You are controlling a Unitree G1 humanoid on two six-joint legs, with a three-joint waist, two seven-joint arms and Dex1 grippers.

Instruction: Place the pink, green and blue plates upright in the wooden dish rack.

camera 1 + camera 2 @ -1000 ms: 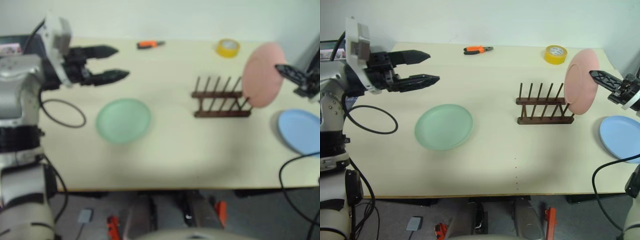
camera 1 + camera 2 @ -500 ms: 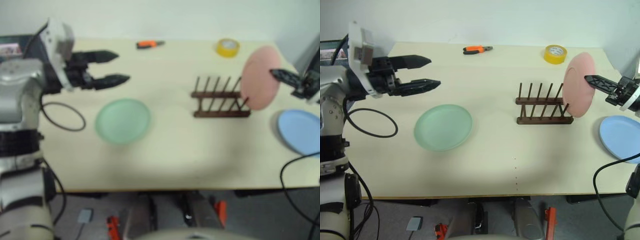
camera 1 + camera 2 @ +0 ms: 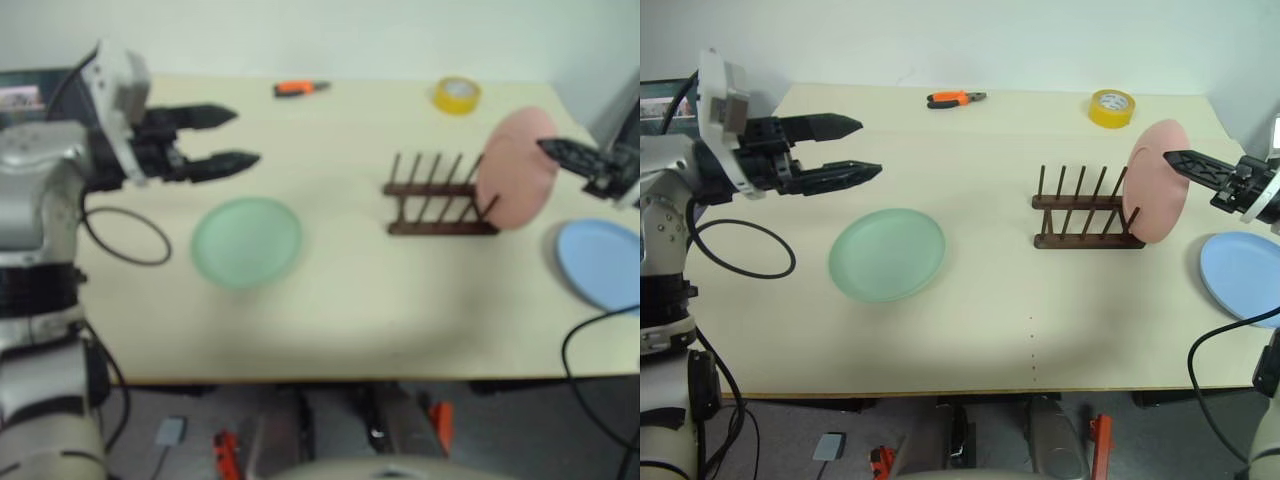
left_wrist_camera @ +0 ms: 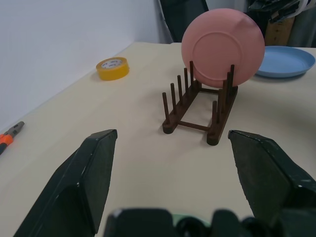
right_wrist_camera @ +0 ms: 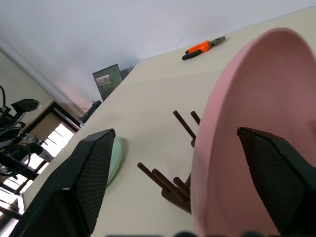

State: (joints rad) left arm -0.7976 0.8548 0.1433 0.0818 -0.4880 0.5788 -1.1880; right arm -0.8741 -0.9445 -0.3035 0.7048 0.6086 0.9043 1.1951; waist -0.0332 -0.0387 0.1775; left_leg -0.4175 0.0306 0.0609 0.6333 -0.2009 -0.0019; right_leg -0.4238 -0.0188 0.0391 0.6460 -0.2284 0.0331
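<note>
Pink plate (image 3: pixel 1155 181) stands upright at the wooden dish rack's (image 3: pixel 1085 213) right end (leaning slightly); right claw (image 3: pixel 1188 165) wide around its rim, left claw (image 3: pixel 852 150) wide, empty.

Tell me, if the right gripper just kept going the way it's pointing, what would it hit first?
Most likely the pink plate: the right gripper stands open around its rim, and the plate sits directly ahead in the rack.

Cream table (image 3: pixel 990 300) against a plain white wall (image 3: pixel 990 40).
</note>
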